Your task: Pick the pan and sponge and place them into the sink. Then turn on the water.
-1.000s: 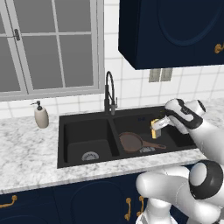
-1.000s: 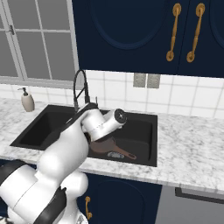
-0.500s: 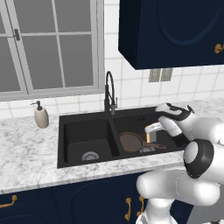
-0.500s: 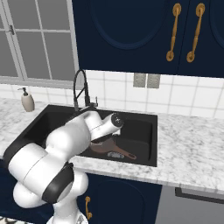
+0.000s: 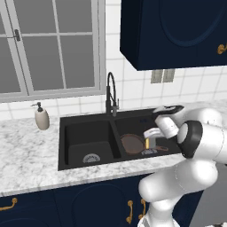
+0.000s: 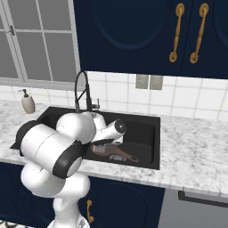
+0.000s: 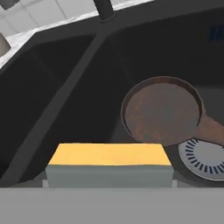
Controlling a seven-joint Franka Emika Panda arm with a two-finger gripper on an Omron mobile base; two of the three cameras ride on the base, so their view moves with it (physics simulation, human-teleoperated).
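The gripper (image 5: 150, 141), clamped on the sponge (image 7: 109, 169) above the sink (image 5: 71, 126), should lower beside the pan (image 7: 162, 109) before releasing.

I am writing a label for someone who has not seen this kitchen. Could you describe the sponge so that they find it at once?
Start at the black double-basin sink under the window and look over its right basin, where the brown frying pan lies. The sponge is the small rectangular block held between the robot's jaws, just above that pan. Unlike the round dark pan and the silvery drain, it is yellow and grey-green.
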